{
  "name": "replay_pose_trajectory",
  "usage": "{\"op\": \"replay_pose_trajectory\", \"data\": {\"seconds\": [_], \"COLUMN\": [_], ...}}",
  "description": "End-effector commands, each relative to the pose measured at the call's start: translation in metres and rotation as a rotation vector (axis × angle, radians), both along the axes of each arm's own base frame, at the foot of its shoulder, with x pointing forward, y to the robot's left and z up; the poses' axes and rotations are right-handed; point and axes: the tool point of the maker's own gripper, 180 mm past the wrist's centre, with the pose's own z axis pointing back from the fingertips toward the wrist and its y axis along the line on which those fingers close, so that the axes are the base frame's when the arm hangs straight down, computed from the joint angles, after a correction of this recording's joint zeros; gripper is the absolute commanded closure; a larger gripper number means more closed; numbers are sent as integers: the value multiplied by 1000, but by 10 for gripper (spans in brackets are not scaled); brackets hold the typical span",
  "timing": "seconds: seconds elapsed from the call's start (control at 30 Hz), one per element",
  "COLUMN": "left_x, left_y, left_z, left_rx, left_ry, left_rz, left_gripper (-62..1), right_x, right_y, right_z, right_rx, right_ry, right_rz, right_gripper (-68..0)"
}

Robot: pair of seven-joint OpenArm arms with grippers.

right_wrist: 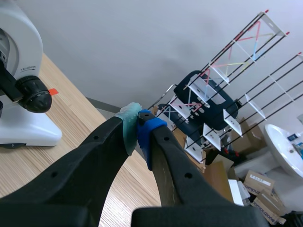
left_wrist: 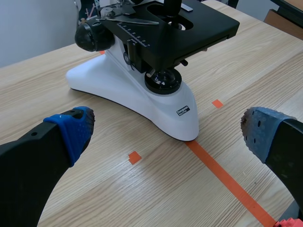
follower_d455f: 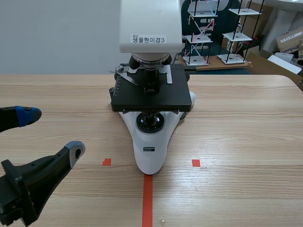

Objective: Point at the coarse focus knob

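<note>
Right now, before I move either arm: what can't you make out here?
- Microscope: top cut off by the scene view's upper edge.
- Side knob: clear in the left wrist view, largely hidden behind the stage in the scene view.
- Right hand: outside the scene view; shows only in its own wrist view.
- Base label: print too small to read.

Gripper [left_wrist: 169, 135] spread wide before the microscope [left_wrist: 137, 94].
The black knob [left_wrist: 91, 36] sat well ahead of the blue pads [left_wrist: 75, 130], nothing touching it.
</note>
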Motion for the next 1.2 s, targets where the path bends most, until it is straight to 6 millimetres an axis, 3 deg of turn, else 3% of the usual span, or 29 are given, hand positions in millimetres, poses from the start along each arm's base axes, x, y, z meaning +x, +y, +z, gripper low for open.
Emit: {"op": "replay_pose_trajectory", "data": {"seconds": [0.0,0.3,0.53,0.9,1.17], "left_x": [0,0,0,0,0], "left_y": [-2,-2,-2,-2,-2], "left_z": [9,9,9,9,9], "left_rx": [-21,-21,-21,-21,-21], "left_ry": [-24,-24,-24,-24,-24], "left_rz": [-1,-1,-1,-1,-1], "left_gripper": [-623,-623,-623,-623,-623], "right_x": [5,46,79,112,113], "right_y": [2,-1,9,56,92], "right_z": [6,-17,-21,-35,-50], "right_rx": [1,-57,-104,-163,-166], "right_ry": [-16,38,77,130,165], "right_rz": [6,-39,-30,62,137], "right_gripper": [-15,-15,-15,-15,-15]}}
